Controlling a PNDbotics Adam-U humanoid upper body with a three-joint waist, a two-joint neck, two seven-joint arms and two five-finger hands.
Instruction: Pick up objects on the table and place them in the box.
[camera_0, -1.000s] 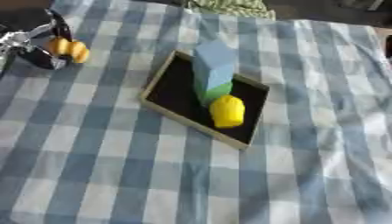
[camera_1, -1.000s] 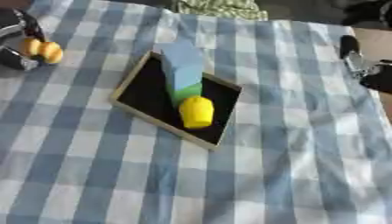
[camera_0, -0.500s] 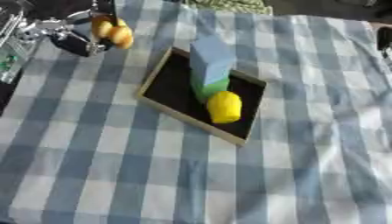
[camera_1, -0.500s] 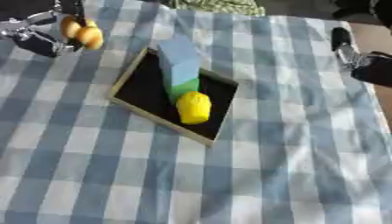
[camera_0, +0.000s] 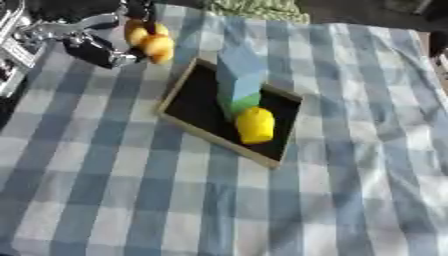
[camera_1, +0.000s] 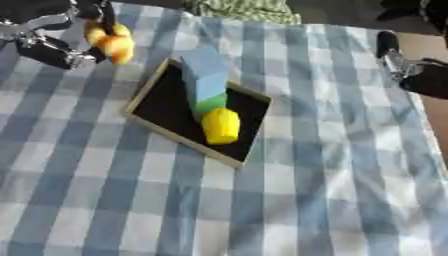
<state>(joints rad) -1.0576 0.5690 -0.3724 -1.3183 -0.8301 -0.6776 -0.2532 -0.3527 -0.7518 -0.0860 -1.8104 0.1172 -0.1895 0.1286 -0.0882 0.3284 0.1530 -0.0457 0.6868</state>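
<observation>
Holding: the left hand (camera_0: 83, 37) is at the far left, its fingers curled round a bread roll (camera_0: 150, 40), above the cloth.
Roll: two or three small orange-yellow lumps in a bunch, just left of the box's far corner, not over it.
Change: a second ago the left hand and roll showed at the left edge of the view; now they show closer to the box and further up the picture, though the whole view has shifted too.
Box (camera_0: 194, 102): a shallow dark tray with a pale rim, set cornerwise at mid-table on the cloth (camera_0: 350, 165); same place on the checks as before.
Inside: a blue block (camera_0: 238, 80) upright at the far side, a green piece (camera_0: 245, 102) at its foot, a yellow bell pepper touching that on the near side.
Right hand (camera_1: 395, 60): at the far right edge, holding nothing; fingers too blurred to tell whether spread or curled.
</observation>
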